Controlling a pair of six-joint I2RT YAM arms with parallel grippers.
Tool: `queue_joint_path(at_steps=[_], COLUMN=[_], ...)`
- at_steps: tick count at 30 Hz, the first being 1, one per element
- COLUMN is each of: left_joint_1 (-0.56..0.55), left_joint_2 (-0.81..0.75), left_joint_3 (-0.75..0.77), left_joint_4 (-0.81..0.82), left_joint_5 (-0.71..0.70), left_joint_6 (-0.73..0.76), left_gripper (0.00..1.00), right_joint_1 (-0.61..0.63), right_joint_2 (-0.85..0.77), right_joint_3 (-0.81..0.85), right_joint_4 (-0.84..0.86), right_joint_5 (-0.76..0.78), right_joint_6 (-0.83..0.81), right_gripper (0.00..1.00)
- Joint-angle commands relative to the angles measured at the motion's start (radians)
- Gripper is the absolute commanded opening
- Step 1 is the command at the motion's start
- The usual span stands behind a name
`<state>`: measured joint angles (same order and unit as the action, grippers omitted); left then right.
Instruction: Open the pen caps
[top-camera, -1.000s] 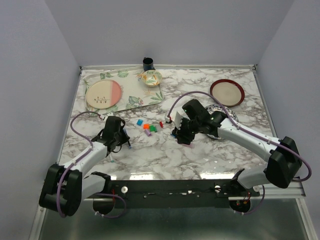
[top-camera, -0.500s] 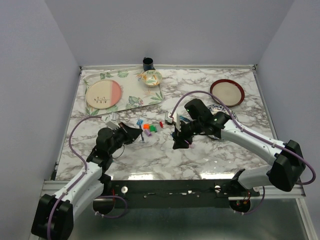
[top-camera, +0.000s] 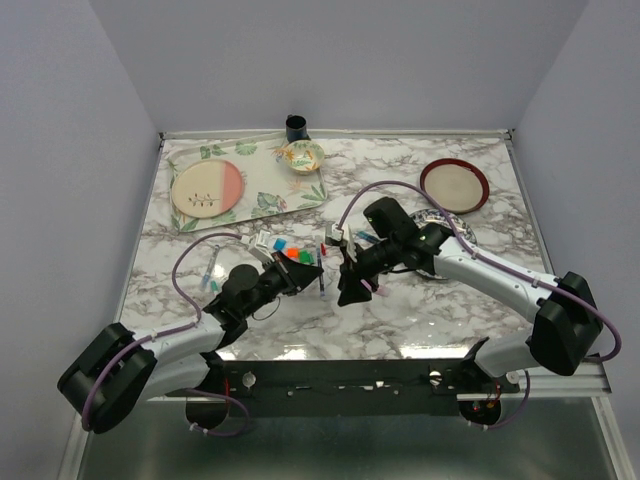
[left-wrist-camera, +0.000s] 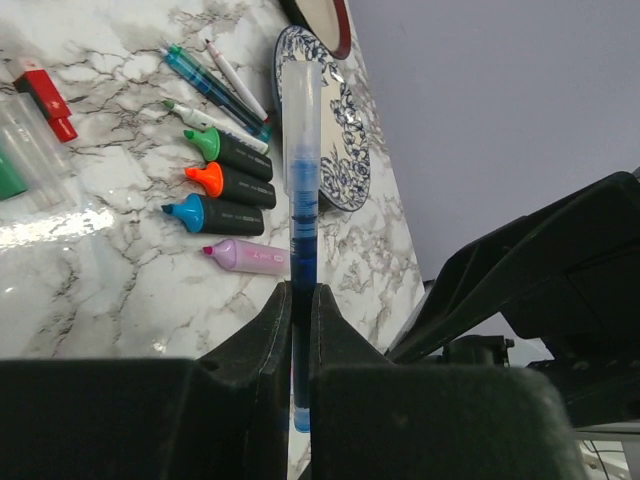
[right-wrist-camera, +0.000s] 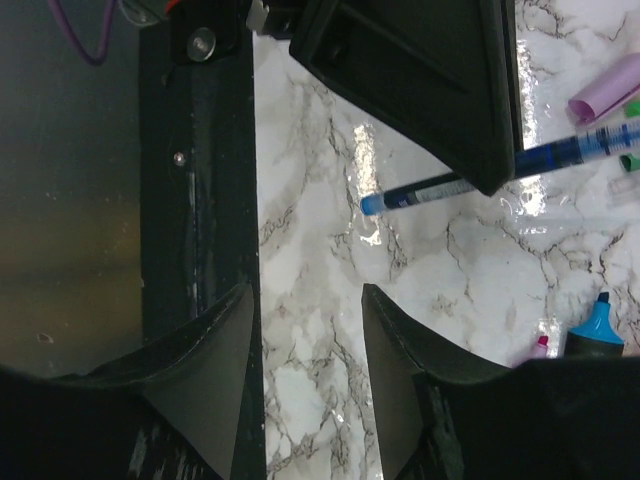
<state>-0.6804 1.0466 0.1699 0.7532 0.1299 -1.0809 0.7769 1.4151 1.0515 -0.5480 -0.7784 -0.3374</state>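
Uncapped highlighters (left-wrist-camera: 245, 190), beside patterned plate (left-wrist-camera: 350, 150)

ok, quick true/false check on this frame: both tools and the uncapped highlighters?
1. The left tool is shut on the blue pen. True.
2. The right tool grips a highlighter. False: it is open and holds nothing.
3. The orange highlighter lies between the green one and the blue one. True.
4. Those highlighters rest on the plate. False: they are on the table beside it.
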Motion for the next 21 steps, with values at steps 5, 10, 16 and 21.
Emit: queue_joint_path(at_steps=[5,10,16,21], left_joint_1=[-0.105,-0.146,-0.194,-0.228], left_joint_2=[0.067,0.085,0.116,0.133], left_joint_3=[0.039,0.06,0.086,0.106], left_joint_4=[0.153,0.155,0.178,0.201], left_joint_5=[-0.219,-0.271,-0.312,-0.334], left_joint_6=[-0.037,-0.042,-0.053,-0.051], left_gripper=[0.0,0.0,0.0,0.0], right_joint_1=[-0.044,-0.071,-0.079,-0.08], right_joint_2=[0.031,0.038,0.042,0.031], right_joint_3=[-0.021,-0.05,-0.076,-0.104], right_joint_4=[0.135,0.223,0.301,0.341], right_joint_5=[-0.093,-0.075,0.057,0.113], right_joint_6=[0.195,0.306,0.451,0.5], right_gripper=[0.58,0.6,0.6,0.54])
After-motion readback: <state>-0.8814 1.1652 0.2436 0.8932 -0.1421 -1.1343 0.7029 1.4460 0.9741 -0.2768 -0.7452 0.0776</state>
